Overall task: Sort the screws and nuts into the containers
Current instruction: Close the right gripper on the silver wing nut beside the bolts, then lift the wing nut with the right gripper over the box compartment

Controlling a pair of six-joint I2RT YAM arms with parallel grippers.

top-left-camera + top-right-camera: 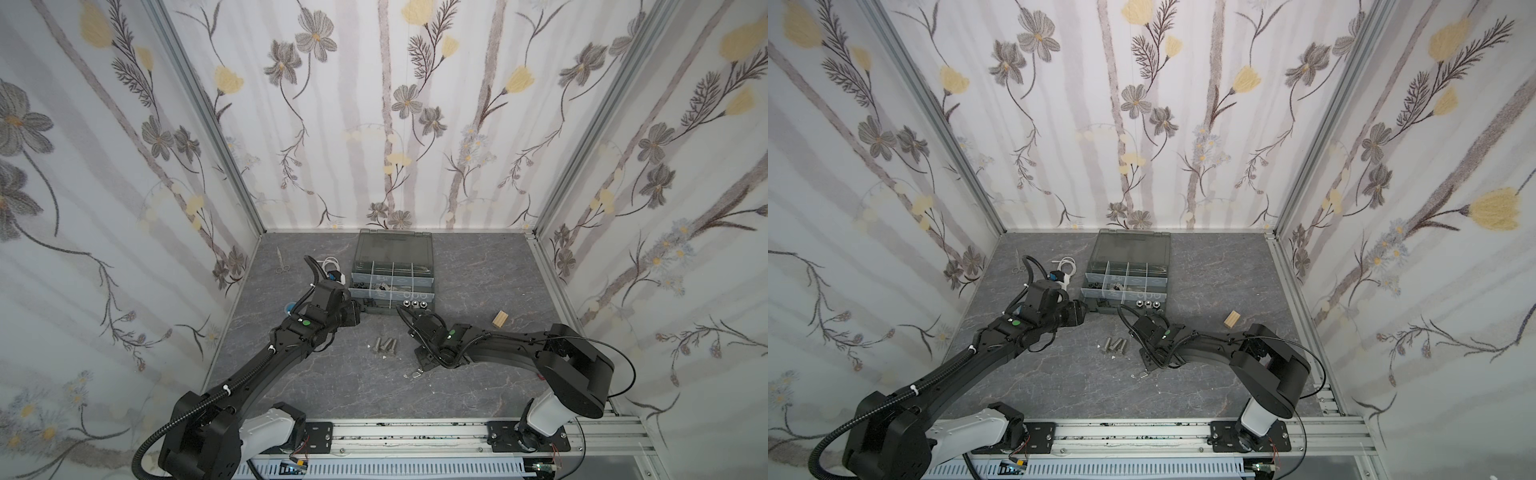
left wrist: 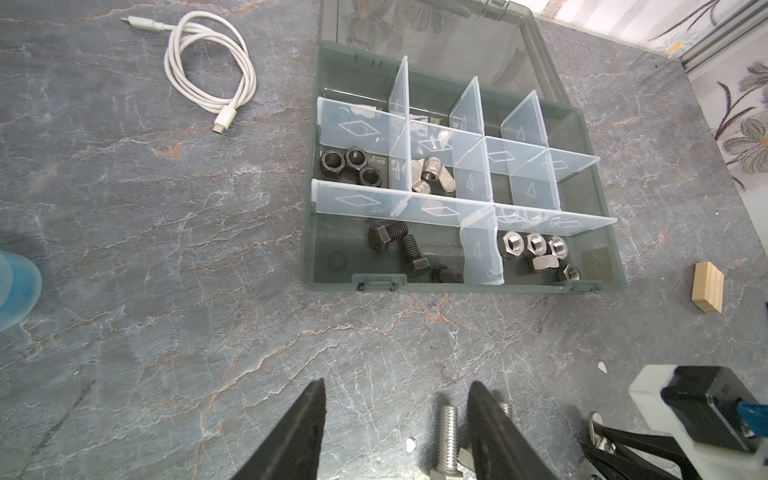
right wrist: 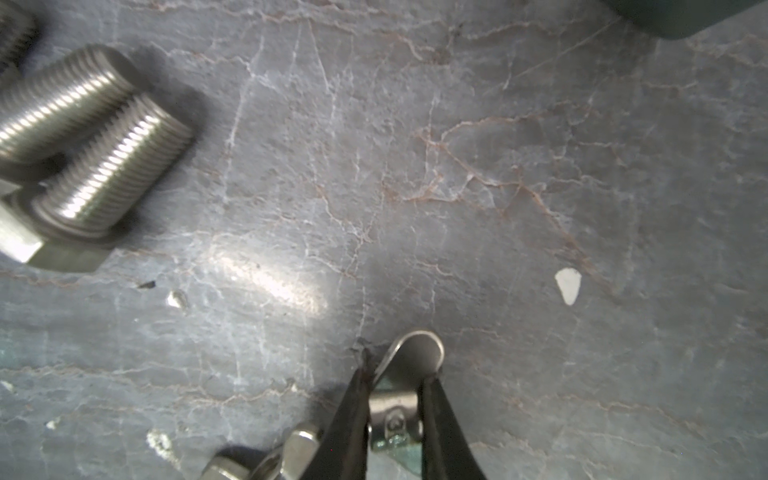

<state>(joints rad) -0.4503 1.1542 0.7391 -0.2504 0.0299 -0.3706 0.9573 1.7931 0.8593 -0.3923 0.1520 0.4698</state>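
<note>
The dark grey organizer case [image 2: 307, 249] lies open with its lid [image 1: 395, 247] back. Its containers hold black nuts [image 2: 353, 164], silver wing nuts [image 2: 430, 176], black screws [image 2: 399, 249] and silver hex nuts [image 2: 536, 249]. Three silver screws [image 1: 385, 345] [image 1: 1115, 345] lie on the table in front of the case. My left gripper [image 2: 397, 382] hangs open just above the table, one silver screw [image 2: 448, 432] beside its finger. My right gripper [image 3: 399, 376] is shut on a silver wing nut [image 3: 415, 353] at table level. Another silver nut [image 3: 266, 457] lies beside its finger.
A coiled white cable [image 2: 208, 70] lies left of the case and a wooden block [image 1: 500, 319] to its right. Small scissors [image 1: 282, 262] sit at the back left. A blue object [image 2: 16, 286] stands near the left arm. White specks dot the grey table.
</note>
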